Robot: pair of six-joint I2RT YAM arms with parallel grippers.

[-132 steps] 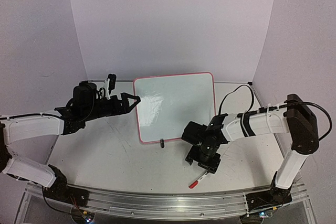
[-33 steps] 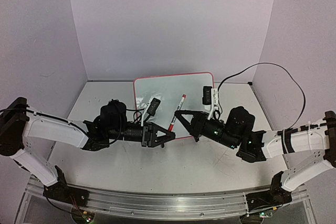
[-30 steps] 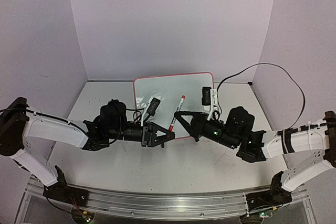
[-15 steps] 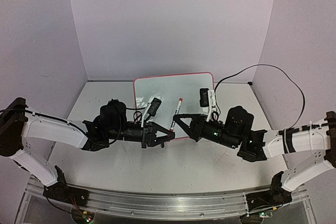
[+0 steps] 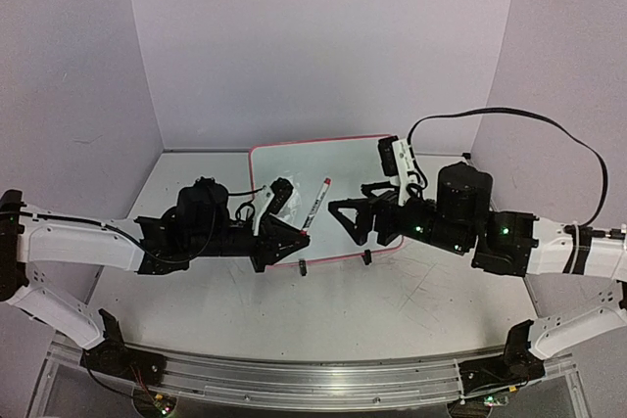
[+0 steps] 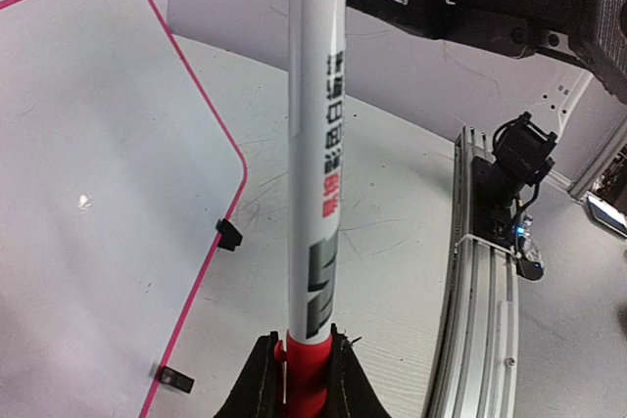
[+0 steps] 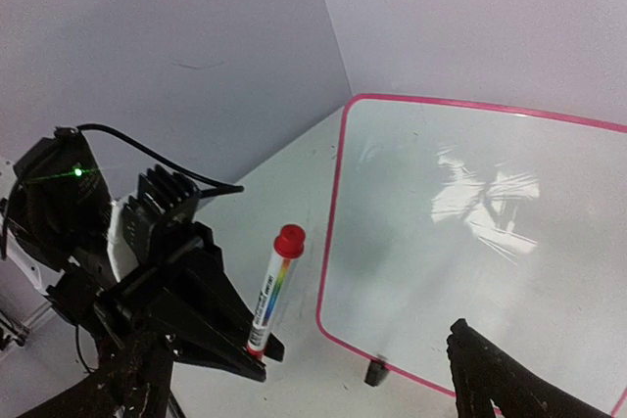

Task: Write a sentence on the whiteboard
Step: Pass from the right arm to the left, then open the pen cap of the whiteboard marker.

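Observation:
The whiteboard, white with a pink rim, lies flat at the back middle of the table; its face is blank. A white marker with a red cap stands tilted over the board's near edge. My left gripper is shut on the marker's red lower end, and the barrel rises from its jaws. My right gripper hangs open just right of the marker, touching nothing. Its fingers frame the marker and the left gripper.
Two black clip feet sit on the board's near rim. An aluminium rail runs along the table's near edge. A black cable loops above the right arm. Lilac walls close in the back and sides.
My right gripper has let go of the marker, opened wide and drawn back to the right. My left gripper shut on the marker's lower end and now holds it alone.

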